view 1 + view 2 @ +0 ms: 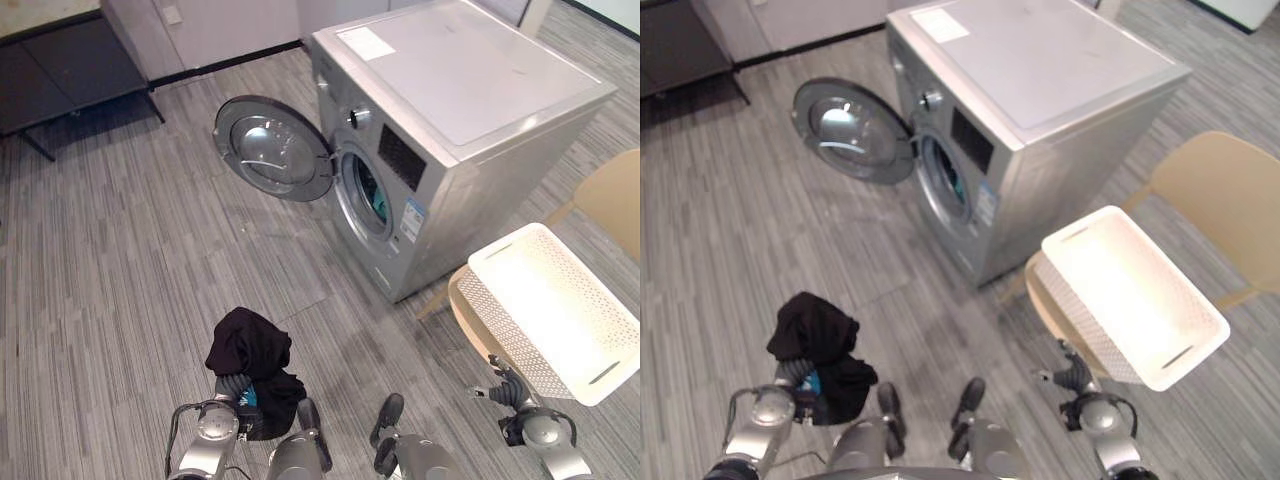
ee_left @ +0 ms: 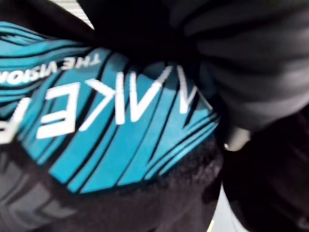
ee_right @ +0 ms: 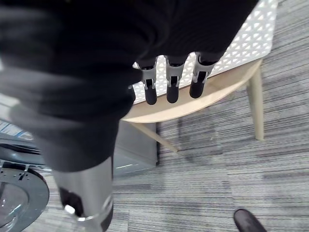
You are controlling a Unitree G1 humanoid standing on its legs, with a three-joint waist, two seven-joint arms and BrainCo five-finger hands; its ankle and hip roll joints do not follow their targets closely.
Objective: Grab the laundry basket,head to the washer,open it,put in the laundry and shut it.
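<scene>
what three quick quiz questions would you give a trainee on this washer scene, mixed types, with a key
1. True or false: the washer door is shut.
2. Multiple choice: the white laundry basket sits on A) the floor, B) the top of the washer, C) a tan chair.
3. Short answer: what does the left hand hold?

Key
1. False: the door stands swung open, and some teal laundry shows in the drum.
2. C: the basket rests on the chair beside the washer, with the right hand close to it, fingers straight.
3. A black garment with a teal printed patch, bunched up above the floor.
</scene>
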